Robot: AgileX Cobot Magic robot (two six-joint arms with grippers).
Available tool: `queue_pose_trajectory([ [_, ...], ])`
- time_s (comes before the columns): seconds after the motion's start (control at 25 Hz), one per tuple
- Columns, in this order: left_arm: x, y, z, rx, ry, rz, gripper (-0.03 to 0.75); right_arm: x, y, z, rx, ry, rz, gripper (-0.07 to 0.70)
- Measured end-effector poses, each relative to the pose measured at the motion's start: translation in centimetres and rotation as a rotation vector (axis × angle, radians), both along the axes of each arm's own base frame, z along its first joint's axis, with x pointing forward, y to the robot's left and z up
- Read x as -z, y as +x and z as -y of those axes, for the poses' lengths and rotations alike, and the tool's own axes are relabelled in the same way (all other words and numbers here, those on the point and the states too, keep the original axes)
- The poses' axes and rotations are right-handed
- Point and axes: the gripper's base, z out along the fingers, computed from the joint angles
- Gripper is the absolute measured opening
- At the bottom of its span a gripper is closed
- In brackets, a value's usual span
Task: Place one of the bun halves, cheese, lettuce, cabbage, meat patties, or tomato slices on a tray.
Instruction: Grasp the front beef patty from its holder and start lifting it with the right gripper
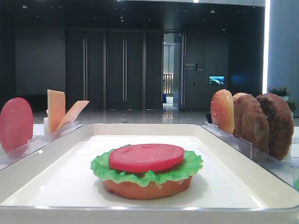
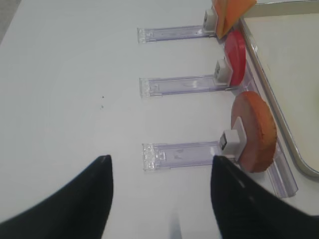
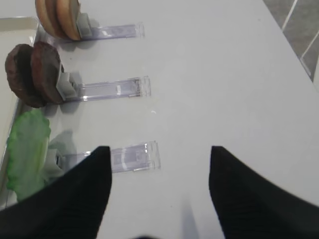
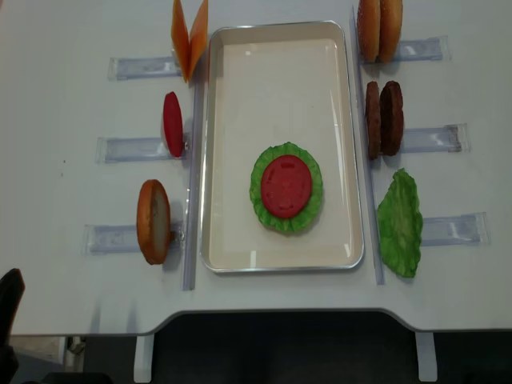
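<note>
A white table [image 4: 264, 292] fills the overhead view, with a dark hall and tall doors behind it in the low view. The white tray [image 4: 280, 40] sits at the table's middle. The right gripper [image 3: 160, 189] hovers over bare tabletop right of the tray, its dark fingers [image 3: 79, 199] spread wide with nothing between them; the left gripper [image 2: 160, 194] hovers left of the tray, likewise spread and empty. Inside the tray, toward its near end, a flat bun half [image 1: 147, 188] carries a ruffled green lettuce leaf [image 4: 260, 210] topped by a smooth red tomato slice [image 4: 286, 186]; the tray's far half is bare. Right of the tray stand two dark meat patties [image 4: 384, 118] in a clear rack [image 4: 432, 138].
</note>
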Motion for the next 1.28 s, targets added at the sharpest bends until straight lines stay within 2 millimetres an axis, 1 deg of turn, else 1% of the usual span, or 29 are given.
queue_pose_trajectory([
  [0.2,0.0,0.0,0.0,0.0,0.0,0.0,0.471,-0.6,3.0,0.1,-0.004,-0.002,-0.126,0.414],
  [0.44,0.0,0.0,0.0,0.0,0.0,0.0,0.471,-2.1,7.2,0.2,-0.011,-0.009,-0.188,0.414],
  [0.64,0.0,0.0,0.0,0.0,0.0,0.0,0.471,-3.4,11.1,0.2,-0.019,-0.016,-0.26,0.414],
  [0.72,0.0,0.0,0.0,0.0,0.0,0.0,0.471,-3.8,12.6,0.3,-0.02,-0.016,-0.292,0.414],
  [0.8,0.0,0.0,0.0,0.0,0.0,0.0,0.471,-3.8,14.7,0.3,-0.021,-0.014,-0.342,0.414],
  [0.88,0.0,0.0,0.0,0.0,0.0,0.0,0.471,-4.2,16.0,0.3,-0.022,-0.014,-0.357,0.414],
  [1.08,0.0,0.0,0.0,0.0,0.0,0.0,0.471,-5.2,18.7,0.4,-0.051,-0.043,-0.368,0.414],
  [1.28,0.0,0.0,0.0,0.0,0.0,0.0,0.471,-5.9,20.7,0.4,-0.088,-0.077,-0.389,0.414],
])
